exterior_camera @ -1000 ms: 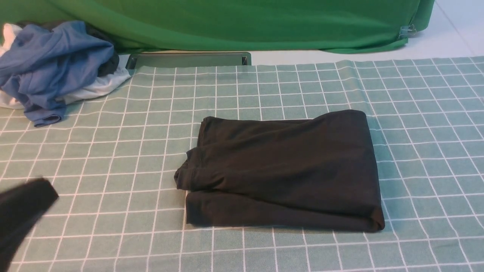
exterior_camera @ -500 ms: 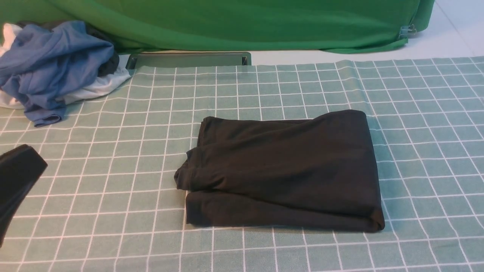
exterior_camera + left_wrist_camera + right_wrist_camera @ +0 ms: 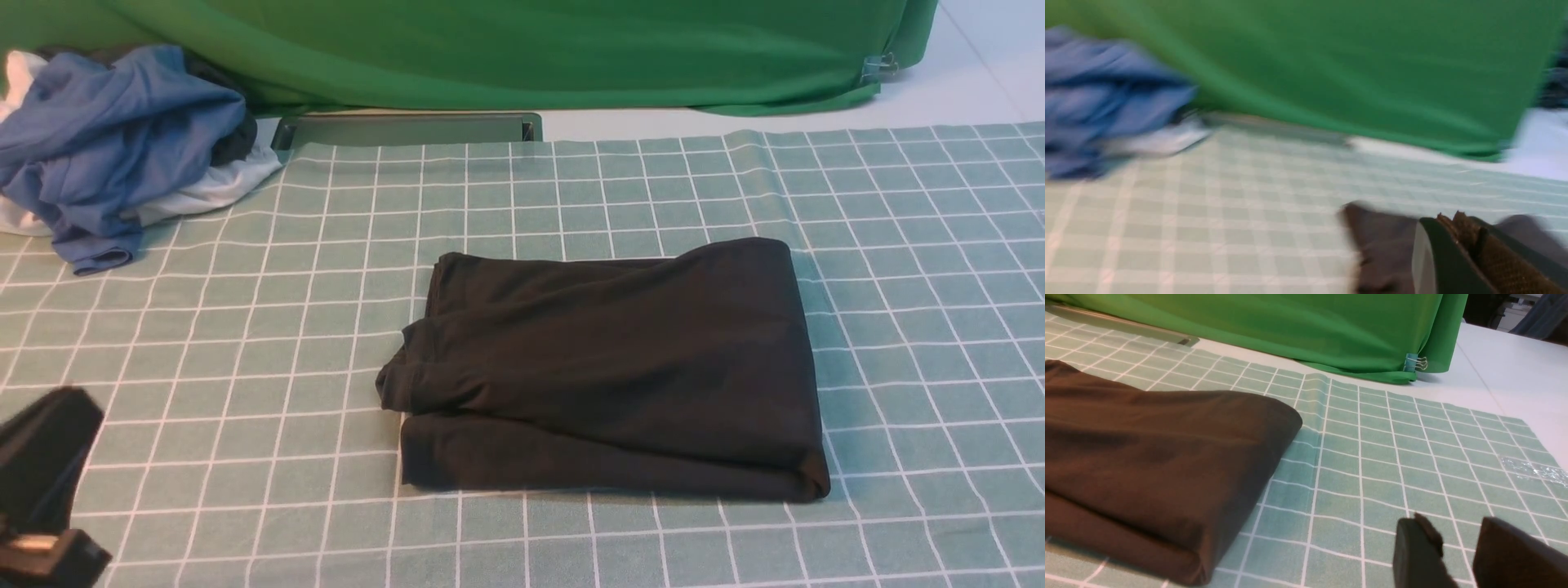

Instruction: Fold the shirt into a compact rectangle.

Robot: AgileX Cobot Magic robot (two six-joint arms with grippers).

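The black shirt (image 3: pixel 604 367) lies folded into a rough rectangle in the middle of the checked tablecloth (image 3: pixel 245 327), with a bunched corner on its left. No print or neck label shows. My left gripper (image 3: pixel 65 412) is low at the left edge, well apart from the shirt. In the blurred left wrist view its pads (image 3: pixel 1461 222) are pressed together with nothing between them, and the shirt (image 3: pixel 1380 241) is a dark smear behind. My right gripper (image 3: pixel 1453 535) is open and empty above the cloth, to the right of the shirt (image 3: pixel 1147 457). It is out of the front view.
A heap of blue and white garments (image 3: pixel 114 147) sits at the back left. The bright green cloth (image 3: pixel 506 49) hangs along the back, pinned by a clip (image 3: pixel 1414 362). A metal strip (image 3: pixel 408 129) lies at the tablecloth's far edge.
My left gripper swung towards the left edge and up, then dropped back lower near the front left corner. The shirt has not moved.
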